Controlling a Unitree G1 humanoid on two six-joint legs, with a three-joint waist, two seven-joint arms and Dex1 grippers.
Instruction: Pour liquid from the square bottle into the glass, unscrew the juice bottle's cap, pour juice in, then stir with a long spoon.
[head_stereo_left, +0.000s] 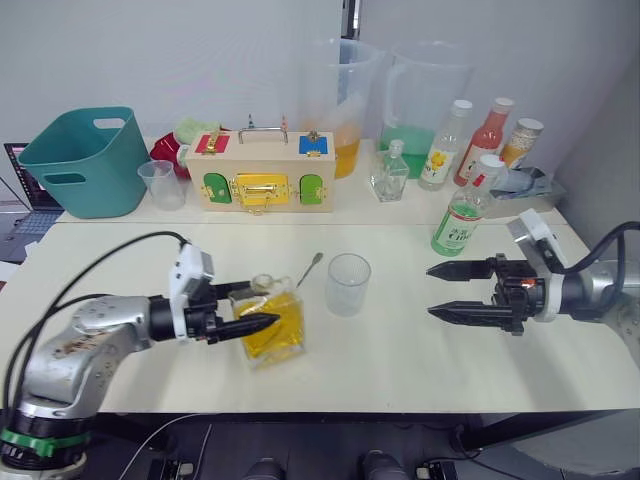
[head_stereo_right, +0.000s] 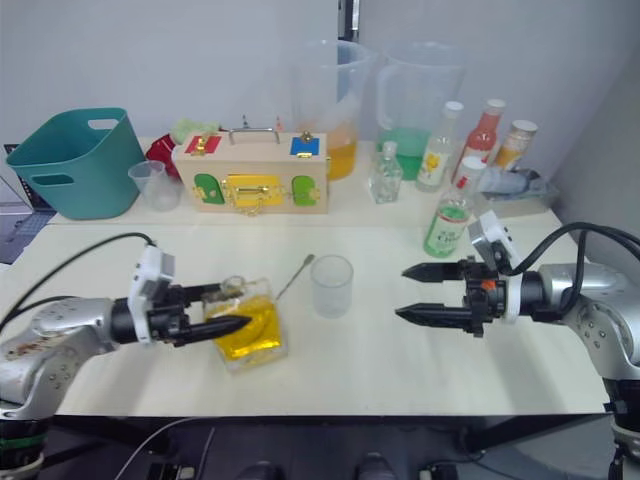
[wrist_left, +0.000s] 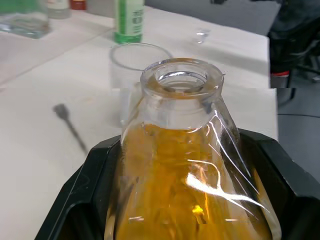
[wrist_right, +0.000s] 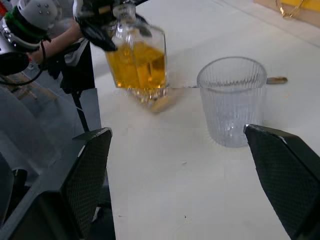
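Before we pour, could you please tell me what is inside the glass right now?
The glass looks empty: no liquid shows through its clear wall in the right wrist view. The long spoon lies on the table beside it, not in it.

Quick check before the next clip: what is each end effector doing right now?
Left end effector: shut on the square bottle.
Right end effector: open, holding nothing, beside the glass.
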